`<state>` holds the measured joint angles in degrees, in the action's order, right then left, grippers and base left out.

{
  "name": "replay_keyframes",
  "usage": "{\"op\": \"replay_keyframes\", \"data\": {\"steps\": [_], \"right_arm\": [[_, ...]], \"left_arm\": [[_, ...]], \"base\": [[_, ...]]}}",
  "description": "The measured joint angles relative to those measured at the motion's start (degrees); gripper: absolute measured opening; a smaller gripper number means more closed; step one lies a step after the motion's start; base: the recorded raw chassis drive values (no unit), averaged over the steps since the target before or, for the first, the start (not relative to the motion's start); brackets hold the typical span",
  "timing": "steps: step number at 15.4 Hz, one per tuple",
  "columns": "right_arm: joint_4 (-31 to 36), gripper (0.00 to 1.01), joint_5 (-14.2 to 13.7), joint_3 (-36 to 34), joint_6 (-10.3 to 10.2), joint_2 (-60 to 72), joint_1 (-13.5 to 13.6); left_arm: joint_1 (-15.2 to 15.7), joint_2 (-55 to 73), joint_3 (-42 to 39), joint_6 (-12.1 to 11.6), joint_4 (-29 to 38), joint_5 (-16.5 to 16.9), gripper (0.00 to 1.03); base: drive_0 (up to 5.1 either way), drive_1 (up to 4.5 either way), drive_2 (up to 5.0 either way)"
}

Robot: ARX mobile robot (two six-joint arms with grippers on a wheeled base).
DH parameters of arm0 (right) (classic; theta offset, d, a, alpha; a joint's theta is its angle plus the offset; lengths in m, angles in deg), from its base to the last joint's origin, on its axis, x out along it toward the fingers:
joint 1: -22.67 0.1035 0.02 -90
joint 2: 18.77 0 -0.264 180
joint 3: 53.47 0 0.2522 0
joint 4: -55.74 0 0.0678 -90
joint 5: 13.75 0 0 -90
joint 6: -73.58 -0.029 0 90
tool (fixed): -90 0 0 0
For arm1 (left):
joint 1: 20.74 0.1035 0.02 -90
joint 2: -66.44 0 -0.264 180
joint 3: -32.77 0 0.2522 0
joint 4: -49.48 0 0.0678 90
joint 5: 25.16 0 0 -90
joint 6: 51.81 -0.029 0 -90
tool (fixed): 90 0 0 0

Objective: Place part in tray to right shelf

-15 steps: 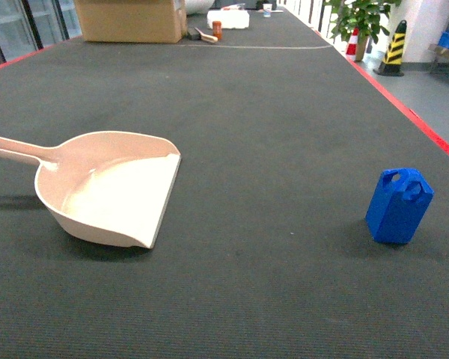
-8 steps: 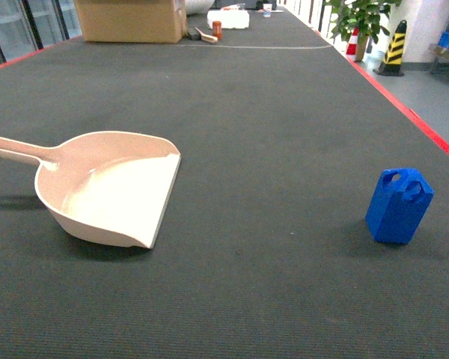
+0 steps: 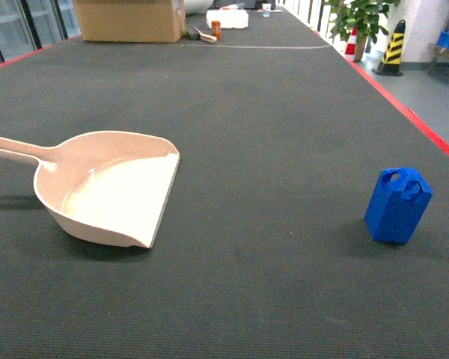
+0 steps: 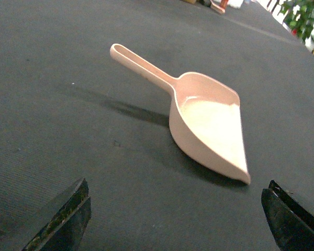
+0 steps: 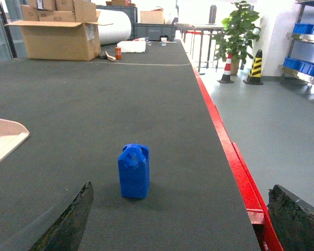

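Two task objects sit well apart on the dark worktop [image 3: 254,112] in the head view: the part [image 3: 398,205] stands upright toward the right, and the tray [image 3: 108,187] lies on the left with its flat lip facing the part and its handle running off the left edge; neither arm shows in this view, and no shelf with rollers is visible in it. From the left wrist view, the left end effector [image 4: 175,217] hangs spread wide and empty, its two dark fingertips at the lower corners, with the tray ahead and its handle angled up and away. From the right wrist view, the right end effector [image 5: 180,219] is likewise wide open and holding nothing, and the part stands almost centred ahead of its jaws, short of the red worktop edge [image 5: 240,172]. The step in hand looks like the pick of the tray by its handle, so a sound approach would be to bring the left end effector forward and down to the handle and close across it. No brand, label or writing can be read; the distant cardboard box [image 5: 57,36] bears only an illegible white sticker.
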<state>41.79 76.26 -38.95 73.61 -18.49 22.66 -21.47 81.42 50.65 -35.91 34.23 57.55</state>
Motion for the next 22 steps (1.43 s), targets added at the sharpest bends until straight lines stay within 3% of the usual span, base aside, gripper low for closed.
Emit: {"op": "replay_keyframes", "data": {"steps": [1,3,5,7,8,9,12,16,19,22], "right_arm": [[-0.1,0.98,0.0,0.0,0.0,0.0,0.0],[0.0,0.98,0.0,0.0,0.0,0.0,0.0],[-0.1,0.98,0.0,0.0,0.0,0.0,0.0],[-0.1,0.98,0.0,0.0,0.0,0.0,0.0],[-0.1,0.98,0.0,0.0,0.0,0.0,0.0],[-0.1,0.98,0.0,0.0,0.0,0.0,0.0],[-0.1,0.98,0.0,0.0,0.0,0.0,0.0],[-0.1,0.98,0.0,0.0,0.0,0.0,0.0],[-0.1,0.98,0.0,0.0,0.0,0.0,0.0],[-0.1,0.98,0.0,0.0,0.0,0.0,0.0]], "left_arm": [[3.5,8.9,0.2,7.0,9.8,4.4,0.98],[7.9,29.2,2.8,17.1,27.7,11.7,0.98],[8.5,48.7,9.6,22.9,39.9,11.8,0.98],[9.6,64.8,18.2,28.0,43.1,12.6,0.98],[10.5,71.0,21.8,29.4,43.3,10.6,0.98],[11.1,73.3,22.9,30.3,40.5,6.0,0.98],[11.2,72.5,22.8,30.3,41.1,5.6,0.98],[12.0,75.1,22.7,31.1,48.7,13.9,0.98],[11.6,86.5,31.8,33.2,50.9,15.8,0.98],[11.4,94.5,40.1,33.7,51.3,16.1,0.98]], "base": [[0.0,0.00,0.0],[0.0,0.00,0.0],[0.0,0.00,0.0],[0.0,0.00,0.0],[0.0,0.00,0.0],[0.0,0.00,0.0],[0.0,0.00,0.0],[0.0,0.00,0.0],[0.0,0.00,0.0],[0.0,0.00,0.0]]}}
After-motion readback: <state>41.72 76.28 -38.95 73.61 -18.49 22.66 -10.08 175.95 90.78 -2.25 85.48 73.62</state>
